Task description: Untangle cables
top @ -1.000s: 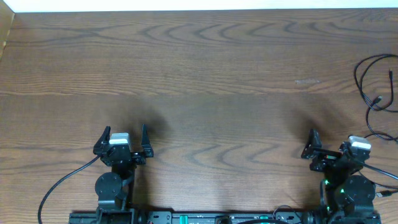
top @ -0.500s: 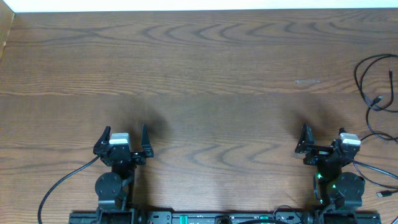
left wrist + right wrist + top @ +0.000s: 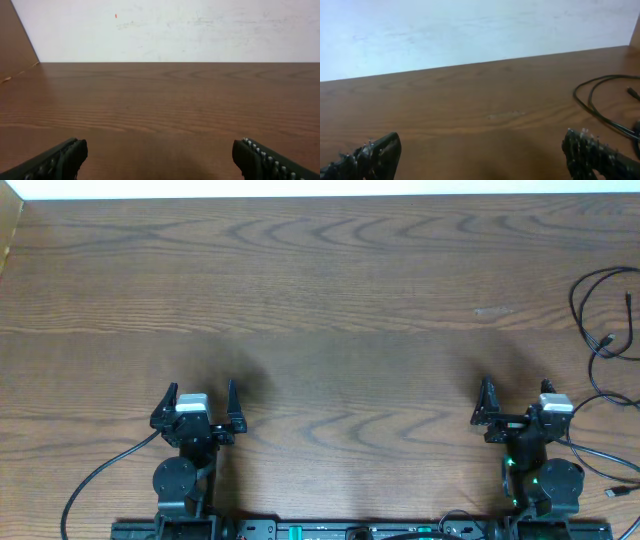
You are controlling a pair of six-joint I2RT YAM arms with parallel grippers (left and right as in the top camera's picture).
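Lying in loose loops in the overhead view, the cables (image 3: 576,298) sat ahead and right of the right gripper (image 3: 515,392), apart from it; its jaws stood wide and empty, like the left gripper's (image 3: 201,388). The left wrist view showed nothing between the spread jaws. The right wrist view put the cables (image 3: 592,102) right of the right gripper (image 3: 485,155); thin, limp and light, they would likely suit a pinch near a plug (image 3: 632,92).

A brown wooden table (image 3: 320,280) carries thin black cables (image 3: 573,302) looped near its right edge.
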